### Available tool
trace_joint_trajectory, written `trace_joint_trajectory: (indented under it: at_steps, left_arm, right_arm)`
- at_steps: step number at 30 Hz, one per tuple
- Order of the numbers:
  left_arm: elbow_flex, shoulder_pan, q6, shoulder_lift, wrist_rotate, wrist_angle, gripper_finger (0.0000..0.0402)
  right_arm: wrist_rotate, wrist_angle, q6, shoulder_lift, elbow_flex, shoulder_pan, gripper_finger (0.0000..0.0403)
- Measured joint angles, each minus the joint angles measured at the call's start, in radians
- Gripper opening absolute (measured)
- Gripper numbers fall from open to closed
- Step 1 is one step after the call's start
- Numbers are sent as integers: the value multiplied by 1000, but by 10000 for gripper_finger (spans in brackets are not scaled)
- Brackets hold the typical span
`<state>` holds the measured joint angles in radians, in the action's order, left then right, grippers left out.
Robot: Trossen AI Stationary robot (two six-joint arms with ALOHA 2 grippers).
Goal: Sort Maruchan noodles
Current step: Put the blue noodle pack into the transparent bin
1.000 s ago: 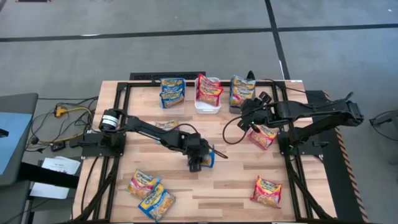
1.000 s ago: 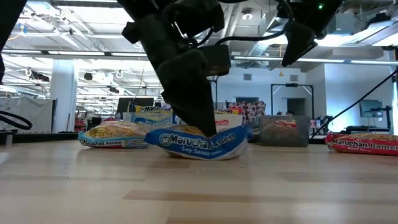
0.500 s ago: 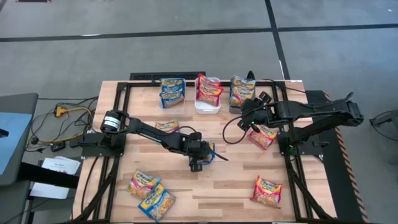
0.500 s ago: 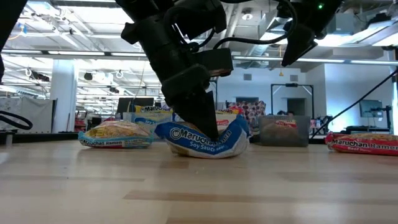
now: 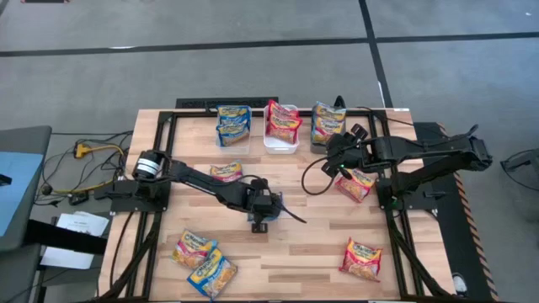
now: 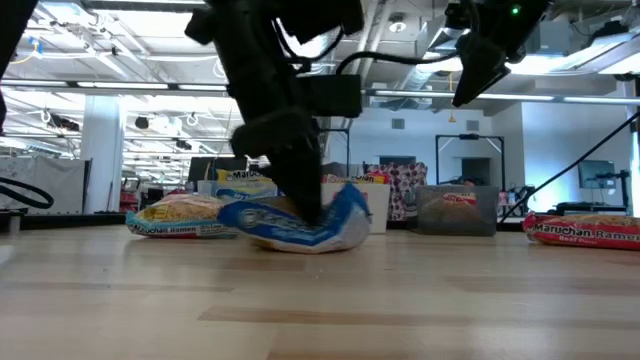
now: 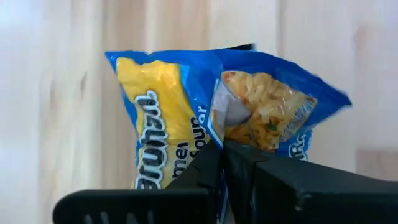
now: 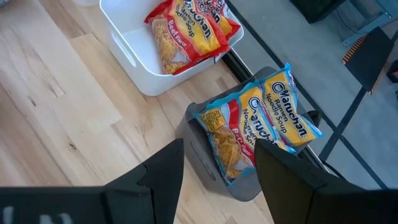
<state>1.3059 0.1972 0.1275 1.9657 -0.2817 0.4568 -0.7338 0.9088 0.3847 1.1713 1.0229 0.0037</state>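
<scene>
Wooden table (image 5: 320,252) held scattered noodle packets; three bins at the far edge were already part filled. Left gripper (image 5: 261,220) at mid-table was clamped on a wrapper fold in the middle of the blue packet's (image 7: 186,118) face. Right gripper (image 8: 217,168) hovered spread above the dark bin (image 8: 214,158). Packet looked light, crinkly and slippery, brittle inside: pinch the film.

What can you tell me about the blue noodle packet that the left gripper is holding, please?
The blue noodle packet is a crinkled plastic ramen wrapper, blue with a yellow panel, white Maruchan lettering and a noodle picture. The left gripper is shut on the middle of its face, pinching the film into a fold. It sits near the middle of the wooden table, tilted, with one end raised and its underside resting on the wood.
</scene>
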Motion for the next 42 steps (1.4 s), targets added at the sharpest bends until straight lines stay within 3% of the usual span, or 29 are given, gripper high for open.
trace_joint_trajectory:
  at_steps: [6, 27, 36, 42]
  left_arm:
    - [0, 25, 31, -50, -112, 57, 1]
    - [5, 49, 11, -129, -294, 98, 0]
    - [5, -7, -1, -246, -484, 280, 0]
    - [5, -95, -95, -327, -596, 349, 0]
  right_arm:
    - [-1, 0, 0, 0, 0, 0, 221]
    - [-1, 0, 0, 0, 0, 0, 221]
    - [0, -1, 0, 0, 0, 0, 221]
    - [0, -3, 0, 0, 0, 0, 221]
